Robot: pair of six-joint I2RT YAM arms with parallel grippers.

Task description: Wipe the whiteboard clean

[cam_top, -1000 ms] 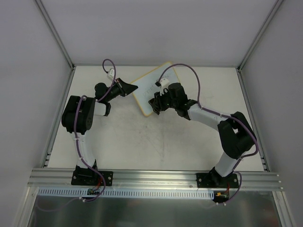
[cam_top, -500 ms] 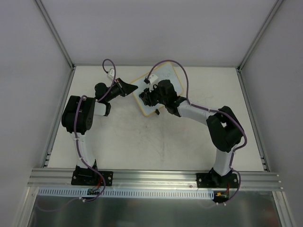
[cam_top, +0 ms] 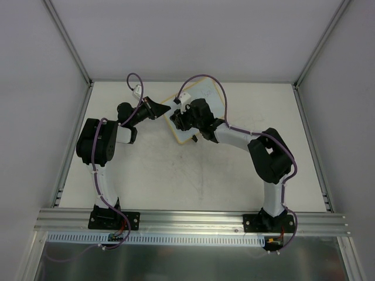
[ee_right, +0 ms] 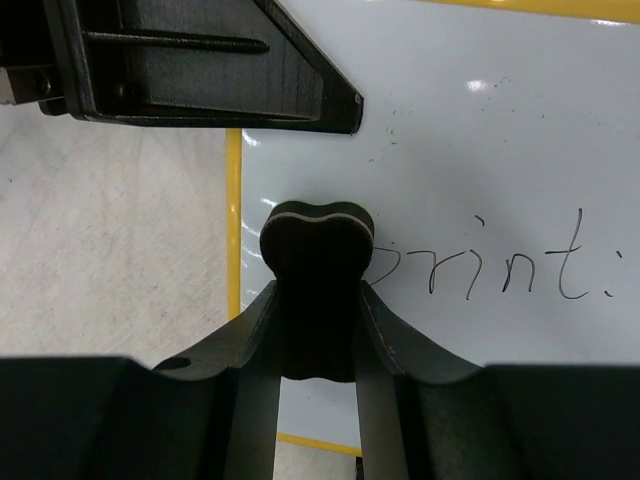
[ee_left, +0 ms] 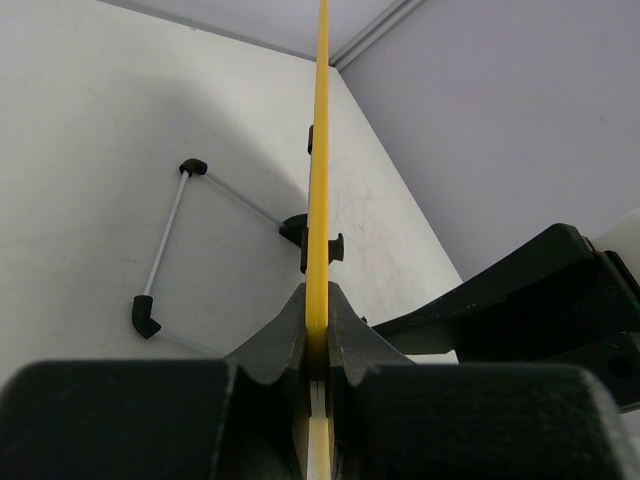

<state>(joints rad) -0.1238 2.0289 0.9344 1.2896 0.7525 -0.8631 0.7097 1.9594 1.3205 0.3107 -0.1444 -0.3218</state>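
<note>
Where the right pincer (ee_right: 317, 300) closes, I log its two fingers narrow around a small black eraser block (ee_right: 316, 235). The block sits over the face of the whiteboard (ee_right: 480, 150), at the start of the handwriting (ee_right: 500, 270) that reads "print:", near the yellow frame's side edge. I cannot tell whether the block touches the face.

Left pincer (ee_left: 317, 320): clamped tight on the whiteboard's yellow frame, which its wrist view shows edge-on.

Whiteboard, position: far middle of the counter (cam_top: 146, 170), between the two arms, skewed to the counter's edges.

Fittings: black clip feet (ee_left: 318, 245) on the frame. A thin grey wire stand (ee_left: 167, 235) with black ends runs from the feet out over the counter.
</note>
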